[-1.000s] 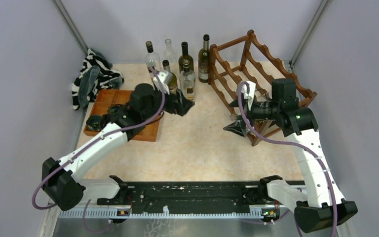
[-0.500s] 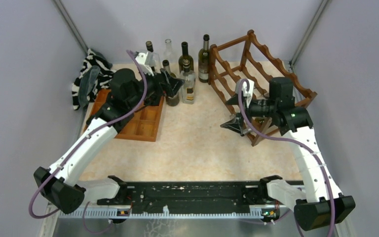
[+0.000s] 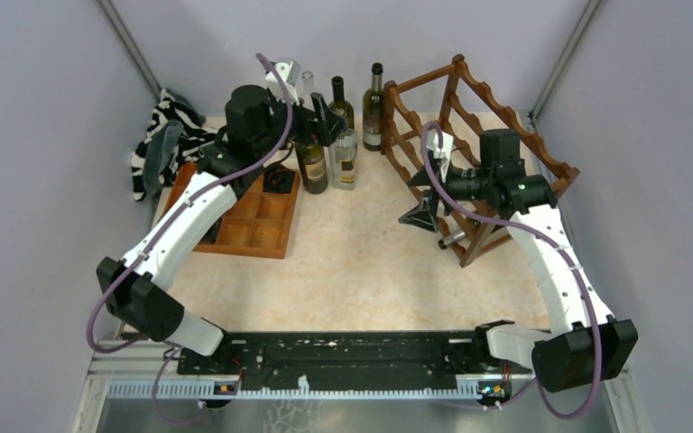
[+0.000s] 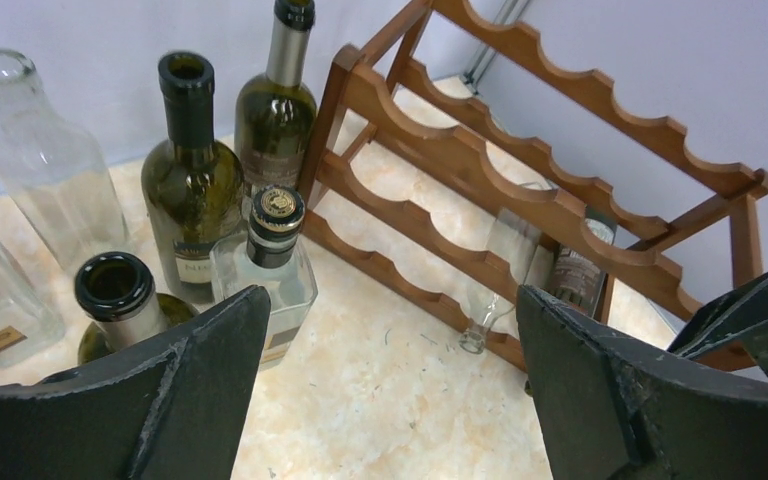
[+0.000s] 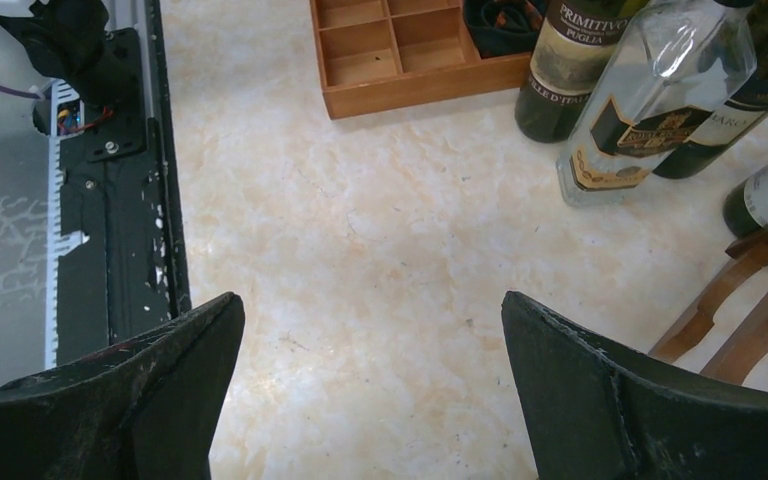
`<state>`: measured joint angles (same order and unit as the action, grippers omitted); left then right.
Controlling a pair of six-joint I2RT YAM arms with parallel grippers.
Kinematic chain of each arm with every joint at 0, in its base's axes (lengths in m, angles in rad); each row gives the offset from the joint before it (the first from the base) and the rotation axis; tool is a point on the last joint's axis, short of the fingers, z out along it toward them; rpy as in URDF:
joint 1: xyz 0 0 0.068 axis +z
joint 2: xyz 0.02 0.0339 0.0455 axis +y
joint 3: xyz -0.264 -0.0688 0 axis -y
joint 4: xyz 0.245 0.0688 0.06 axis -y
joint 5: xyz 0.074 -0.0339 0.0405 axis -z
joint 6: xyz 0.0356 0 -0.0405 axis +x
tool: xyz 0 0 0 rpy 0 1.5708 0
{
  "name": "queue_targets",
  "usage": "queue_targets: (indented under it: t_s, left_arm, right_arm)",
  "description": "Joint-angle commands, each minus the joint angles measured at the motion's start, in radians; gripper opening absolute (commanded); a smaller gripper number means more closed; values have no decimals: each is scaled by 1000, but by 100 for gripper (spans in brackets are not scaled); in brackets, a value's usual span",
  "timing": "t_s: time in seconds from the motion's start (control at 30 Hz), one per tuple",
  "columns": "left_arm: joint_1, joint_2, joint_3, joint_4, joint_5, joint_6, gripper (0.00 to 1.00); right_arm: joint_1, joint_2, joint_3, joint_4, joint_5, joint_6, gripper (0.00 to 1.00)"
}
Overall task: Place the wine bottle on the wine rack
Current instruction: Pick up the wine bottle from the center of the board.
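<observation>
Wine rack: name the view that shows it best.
Top external: nearly the whole rack shows, with all its tiers. Left wrist shows the rack close, its scalloped rails clear, but cropped. Right wrist catches only a corner of the rack.

We log a robot lab cell: plain grey walls [image 3: 36, 135] box in a marbled table [image 3: 361, 262]; left arm [image 3: 180, 225] and right arm [image 3: 550, 262] bolt to a black rail [image 3: 352, 356].

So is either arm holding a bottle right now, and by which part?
No, nothing is held. The left tool stands open above the bottles, and the right tool is open over the table beside the wine rack.
</observation>
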<state>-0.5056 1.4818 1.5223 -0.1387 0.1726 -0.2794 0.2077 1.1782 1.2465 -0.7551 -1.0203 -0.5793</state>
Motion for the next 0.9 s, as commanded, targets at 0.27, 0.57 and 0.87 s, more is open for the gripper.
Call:
queue_targets:
  t_s: [0.27,0.57,0.87]
  left_arm:
    - [-15,267,361,-224,-150,159,92]
    - [-58,458,597,-390,-338,331,80]
    - [-68,571,685,-445,-324,336,69]
  right_arm:
    - [6,48,112,11,88,-18,98]
    - [-20,96,150,9,97,0,98]
    - [-34,93,115,35,92,14,98]
